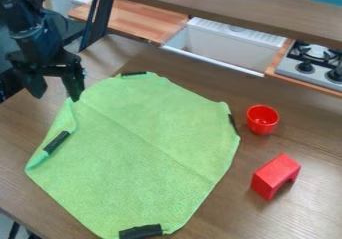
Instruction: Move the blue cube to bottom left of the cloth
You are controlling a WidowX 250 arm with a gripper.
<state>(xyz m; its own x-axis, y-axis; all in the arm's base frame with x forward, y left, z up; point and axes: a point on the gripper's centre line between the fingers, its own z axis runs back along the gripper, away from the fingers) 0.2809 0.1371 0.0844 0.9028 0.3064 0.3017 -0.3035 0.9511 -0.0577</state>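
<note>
Gripper (57, 97): upper left of the frame — fingers spread apart
Green cloth (140, 143): left and centre, on the table (307, 138)
Red cup (262, 119): right side
Red arch block (275, 175): lower right — nearer the bottom edge

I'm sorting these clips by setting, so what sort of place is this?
It looks like a robot test table with a play kitchen behind it: a robot arm over the tabletop, a white sink basin and a stove top with black knobs.
</note>
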